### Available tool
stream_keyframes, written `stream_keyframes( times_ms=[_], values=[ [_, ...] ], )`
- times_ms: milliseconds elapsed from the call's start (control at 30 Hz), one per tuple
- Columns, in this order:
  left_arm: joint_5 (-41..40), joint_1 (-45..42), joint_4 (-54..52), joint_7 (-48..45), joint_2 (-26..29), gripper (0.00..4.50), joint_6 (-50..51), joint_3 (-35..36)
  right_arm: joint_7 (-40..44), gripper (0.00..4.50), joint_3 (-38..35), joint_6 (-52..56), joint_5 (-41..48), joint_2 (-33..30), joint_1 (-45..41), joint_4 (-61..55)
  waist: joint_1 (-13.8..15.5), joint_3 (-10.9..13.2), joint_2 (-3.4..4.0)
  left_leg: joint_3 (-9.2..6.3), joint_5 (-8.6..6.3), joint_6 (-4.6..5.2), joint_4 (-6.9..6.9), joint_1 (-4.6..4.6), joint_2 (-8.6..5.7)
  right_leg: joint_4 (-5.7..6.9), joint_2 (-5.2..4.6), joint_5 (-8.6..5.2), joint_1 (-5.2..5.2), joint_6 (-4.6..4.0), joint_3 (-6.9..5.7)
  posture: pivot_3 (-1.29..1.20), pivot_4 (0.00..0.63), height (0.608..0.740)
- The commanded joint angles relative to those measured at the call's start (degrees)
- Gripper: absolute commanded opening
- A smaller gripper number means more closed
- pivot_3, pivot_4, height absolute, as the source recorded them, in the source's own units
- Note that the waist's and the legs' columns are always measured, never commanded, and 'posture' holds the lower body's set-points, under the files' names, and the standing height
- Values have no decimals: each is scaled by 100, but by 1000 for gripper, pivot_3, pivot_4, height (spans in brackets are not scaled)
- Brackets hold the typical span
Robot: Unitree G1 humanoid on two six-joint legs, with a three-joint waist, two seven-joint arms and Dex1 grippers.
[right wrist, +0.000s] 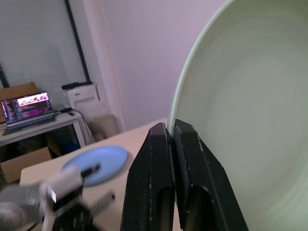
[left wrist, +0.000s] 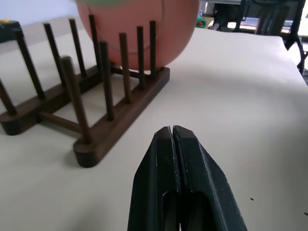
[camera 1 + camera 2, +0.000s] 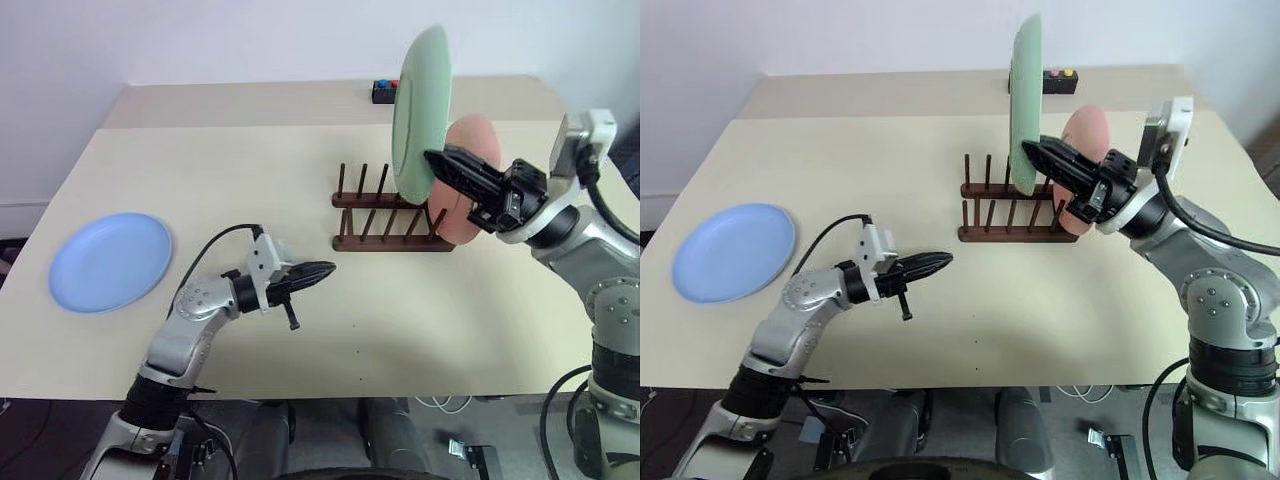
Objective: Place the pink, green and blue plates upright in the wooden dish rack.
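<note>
- Head views: right gripper (image 3: 437, 160), at centre right of the frame, pinches the lower rim of the green plate (image 3: 421, 110) and holds it on edge above the rack (image 3: 390, 218). The pink plate (image 3: 470, 180) already stands at the rack's right end, partly behind the arm. The blue plate (image 3: 110, 260) lies flat at far left on the table (image 3: 400, 310). The left gripper (image 3: 325, 270), fingers pressed together and empty, hangs at lower centre.
- Left wrist view: closed fingers (image 2: 175, 159) point toward the rack's pegs (image 2: 107, 79), with the pink plate in the upper middle.
- Right wrist view: fingers (image 1: 159, 159) clamp the green rim; the blue plate sits at lower left.
- Risk, as I judge it: the grip is only on the edge, so the tall plate could pivot or slip, knock the pink one, or land on top of the pegs instead of between them.
</note>
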Motion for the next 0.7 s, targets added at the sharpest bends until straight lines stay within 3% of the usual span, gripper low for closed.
stream_keyframes(
  times_ms=[33, 700],
  values=[
    [-199, 44, -287, -85, 113, 0, 74, 172, 129, 55, -90, -20, -56, 83, -48, 37, 2, 0, 0, 0, 0, 0, 0, 0, 0, 0, 0, 0, 0, 0, 0, 0, 150, 740],
    [-162, 98, -439, -6, 112, 0, 196, 104, 407, 55, -88, 256, -447, 277, -62, 681, 7, 0, 0, 0, 0, 0, 0, -2, 0, 0, 0, 0, -1, 0, 0, 0, 150, 740]
  ],
)
